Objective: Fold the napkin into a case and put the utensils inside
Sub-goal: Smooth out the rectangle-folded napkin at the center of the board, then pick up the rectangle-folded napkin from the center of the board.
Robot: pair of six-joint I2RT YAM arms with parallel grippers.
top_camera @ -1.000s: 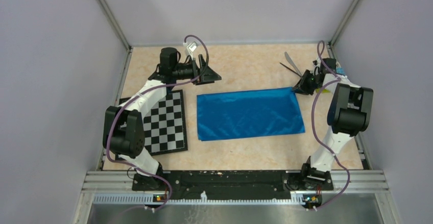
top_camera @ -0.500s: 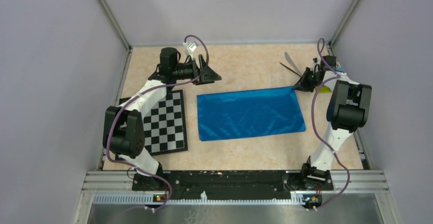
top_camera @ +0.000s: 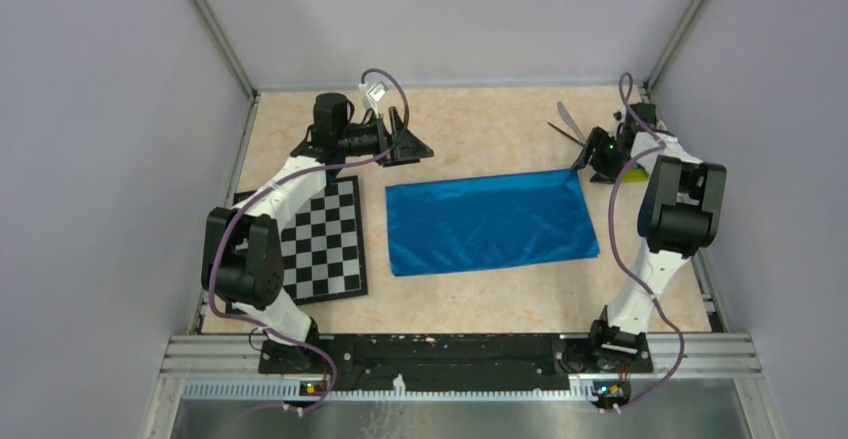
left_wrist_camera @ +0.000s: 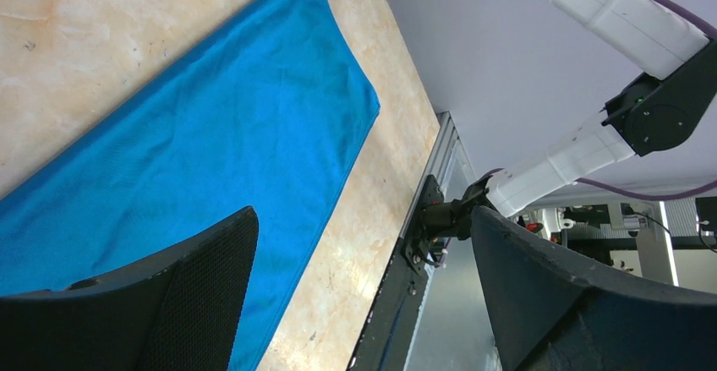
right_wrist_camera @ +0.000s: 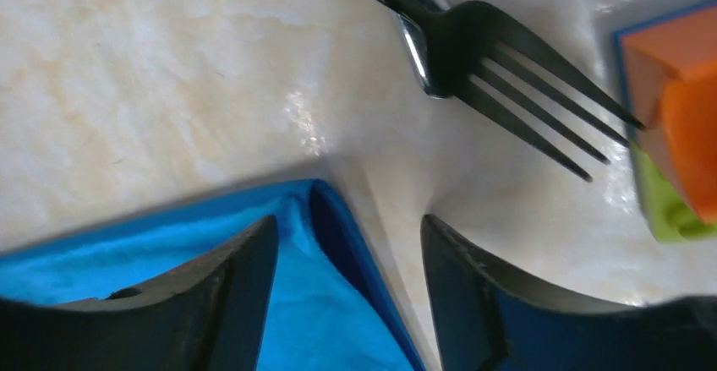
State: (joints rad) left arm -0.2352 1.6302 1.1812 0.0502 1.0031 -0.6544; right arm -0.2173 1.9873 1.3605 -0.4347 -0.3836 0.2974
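- The napkin (top_camera: 490, 221) lies folded over in two layers in the middle of the table (top_camera: 480, 304), with the chessboard (top_camera: 325, 239) to its left. The layers are open at the right edge, so I'd judge the folding is already well under way.
- The right gripper (top_camera: 586, 165) is down at the napkin's far right corner. Its jaws are parted and the corner tip lies loose between them, not pinched.
- The left gripper (top_camera: 414, 148) hangs just beyond the far left corner, spread wide with nothing in it.
- The utensils (top_camera: 568, 125) lie just past the right gripper. The black fork (right_wrist_camera: 524, 58) rests across the silver piece (right_wrist_camera: 416, 46), its tines pointing towards the toy blocks (right_wrist_camera: 676, 92).
- What worries me:
  - The cloth is glossy and only the very tip sits between the right fingers. A pinch could close on table rather than cloth, or the corner could slip out on the lift.
  - With only one corner held, pulling it may drag or skew the whole napkin instead of folding it.
  - The fork is near those fingers, so a sideways swing could knock it into the blocks.
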